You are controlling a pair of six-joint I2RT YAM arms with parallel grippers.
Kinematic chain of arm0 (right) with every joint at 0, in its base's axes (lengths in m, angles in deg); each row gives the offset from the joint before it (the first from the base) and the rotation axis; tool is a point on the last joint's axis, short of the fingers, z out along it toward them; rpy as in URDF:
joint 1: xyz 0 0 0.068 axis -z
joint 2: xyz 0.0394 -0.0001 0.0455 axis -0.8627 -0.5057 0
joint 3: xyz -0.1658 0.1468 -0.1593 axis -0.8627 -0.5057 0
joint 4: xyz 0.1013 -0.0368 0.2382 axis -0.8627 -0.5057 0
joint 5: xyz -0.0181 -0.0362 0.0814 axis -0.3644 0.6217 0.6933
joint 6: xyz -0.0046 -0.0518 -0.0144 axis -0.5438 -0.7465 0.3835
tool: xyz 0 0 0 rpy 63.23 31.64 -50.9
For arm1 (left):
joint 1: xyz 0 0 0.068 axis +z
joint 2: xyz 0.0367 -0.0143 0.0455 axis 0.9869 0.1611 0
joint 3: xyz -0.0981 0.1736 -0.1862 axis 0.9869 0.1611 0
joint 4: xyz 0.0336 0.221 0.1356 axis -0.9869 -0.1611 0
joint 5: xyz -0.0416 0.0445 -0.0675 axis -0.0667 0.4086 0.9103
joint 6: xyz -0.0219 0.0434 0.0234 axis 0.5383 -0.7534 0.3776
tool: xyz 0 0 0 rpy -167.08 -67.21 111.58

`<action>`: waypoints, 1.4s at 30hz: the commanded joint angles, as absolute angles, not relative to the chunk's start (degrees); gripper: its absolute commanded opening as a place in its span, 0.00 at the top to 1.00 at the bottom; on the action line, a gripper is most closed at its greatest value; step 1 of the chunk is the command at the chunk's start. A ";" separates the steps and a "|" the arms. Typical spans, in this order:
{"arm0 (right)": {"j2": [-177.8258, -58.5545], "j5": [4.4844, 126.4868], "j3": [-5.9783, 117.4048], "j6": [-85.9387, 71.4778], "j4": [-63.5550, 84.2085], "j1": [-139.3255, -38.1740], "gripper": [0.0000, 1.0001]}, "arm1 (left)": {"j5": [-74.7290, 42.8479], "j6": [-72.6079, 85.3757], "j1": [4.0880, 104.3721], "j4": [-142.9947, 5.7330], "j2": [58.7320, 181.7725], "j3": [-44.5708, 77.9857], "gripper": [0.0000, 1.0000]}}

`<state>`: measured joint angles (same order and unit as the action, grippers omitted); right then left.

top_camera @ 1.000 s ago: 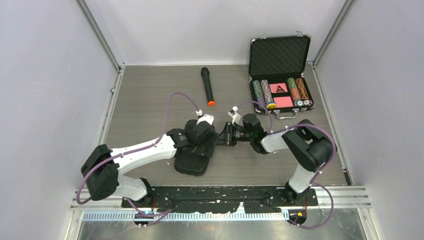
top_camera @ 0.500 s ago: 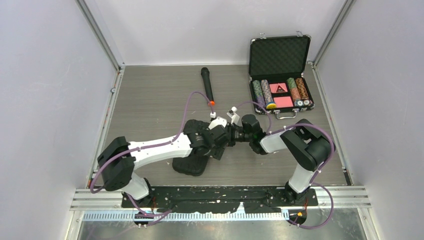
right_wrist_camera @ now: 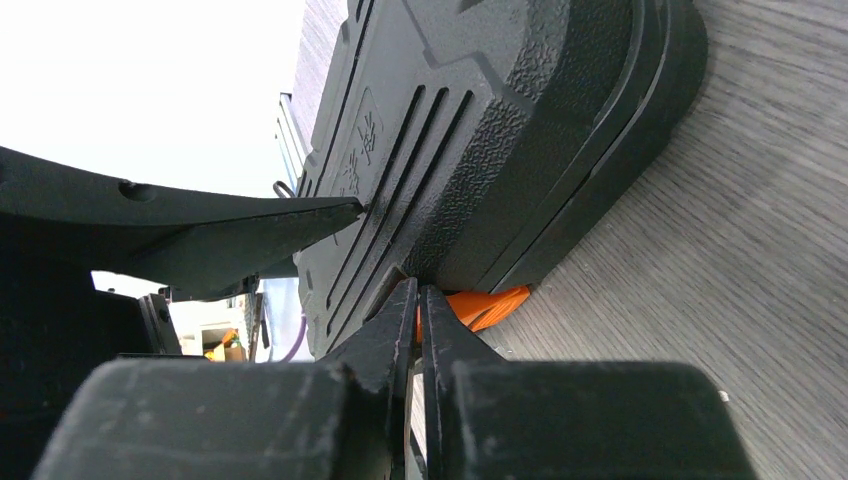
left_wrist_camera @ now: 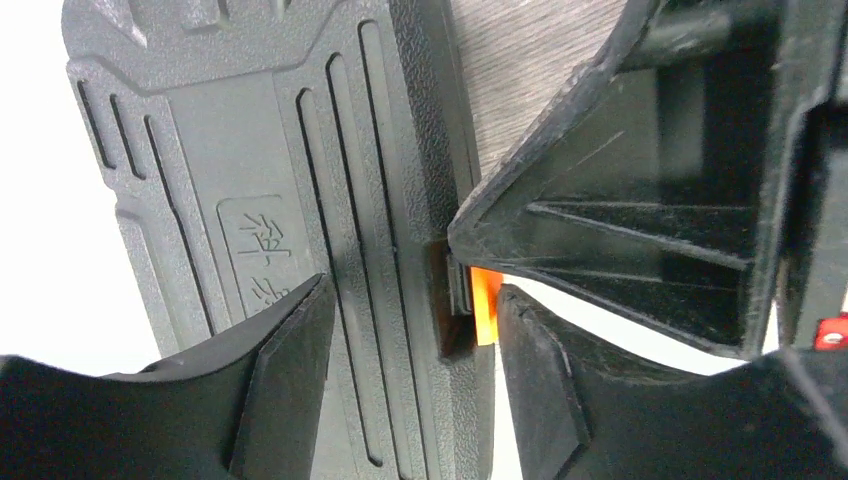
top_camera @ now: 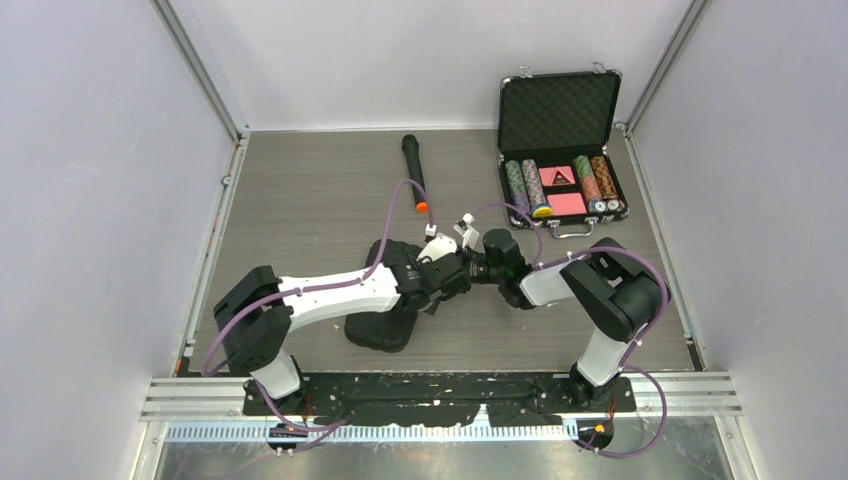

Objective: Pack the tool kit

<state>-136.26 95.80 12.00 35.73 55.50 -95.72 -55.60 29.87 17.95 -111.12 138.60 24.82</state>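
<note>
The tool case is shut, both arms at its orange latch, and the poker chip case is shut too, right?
No: the poker chip case is open, lid up, per the top external view. The tool case is shut, with left gripper and right gripper at its orange latch.

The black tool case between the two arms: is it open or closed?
Closed: the tool case has both halves lying together, only a thin seam between. Whether its orange latch is snapped home, I cannot tell.
</note>
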 commanded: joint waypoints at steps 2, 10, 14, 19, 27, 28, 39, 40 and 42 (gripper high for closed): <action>-134.73 94.96 13.13 34.74 56.37 -96.45 0.90 | -57.76 32.77 18.17 -114.75 141.32 23.78 0.43; -128.91 91.11 12.38 32.84 53.36 -94.97 0.75 | -58.04 34.11 18.27 -115.80 143.05 23.00 0.53; -125.47 88.10 10.19 30.79 50.50 -93.12 0.61 | -58.29 34.72 18.24 -116.49 143.37 23.01 0.55; -124.89 87.62 8.88 27.77 47.99 -92.59 0.44 | -58.39 35.34 18.64 -117.10 143.22 23.24 0.58; -134.30 88.73 6.20 32.62 61.91 -92.57 0.31 | -56.53 35.72 20.40 -115.13 141.26 25.85 0.60; -135.45 89.02 5.81 33.59 66.10 -92.62 0.31 | -56.32 35.68 20.53 -114.91 141.00 26.00 0.60; -156.30 91.10 5.06 52.92 101.66 -93.87 0.27 | -54.96 35.59 21.43 -114.04 140.82 26.88 0.59; -157.09 91.38 5.29 54.05 103.15 -94.22 0.27 | -54.96 35.65 21.46 -113.98 140.82 26.87 0.60; -157.94 91.54 5.38 54.59 103.56 -95.06 0.27 | -54.96 35.67 21.58 -114.09 140.86 26.86 0.59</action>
